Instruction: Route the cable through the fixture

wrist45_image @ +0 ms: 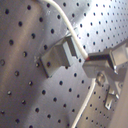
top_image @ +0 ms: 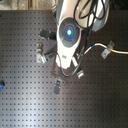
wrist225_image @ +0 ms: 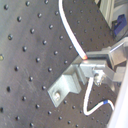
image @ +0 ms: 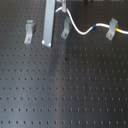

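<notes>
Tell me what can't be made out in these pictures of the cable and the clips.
- Pincer: in both wrist views it sits at the cable; blur hides whether it is shut.
- Pincer in the second exterior view: hidden under the arm.
- Cable's far end: cut off at the first exterior view's right edge, past the yellow band.

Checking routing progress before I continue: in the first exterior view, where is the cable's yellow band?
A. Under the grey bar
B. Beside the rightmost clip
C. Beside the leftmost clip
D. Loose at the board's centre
B: the yellow band sits right beside the rightmost clip, on the cable.
</notes>
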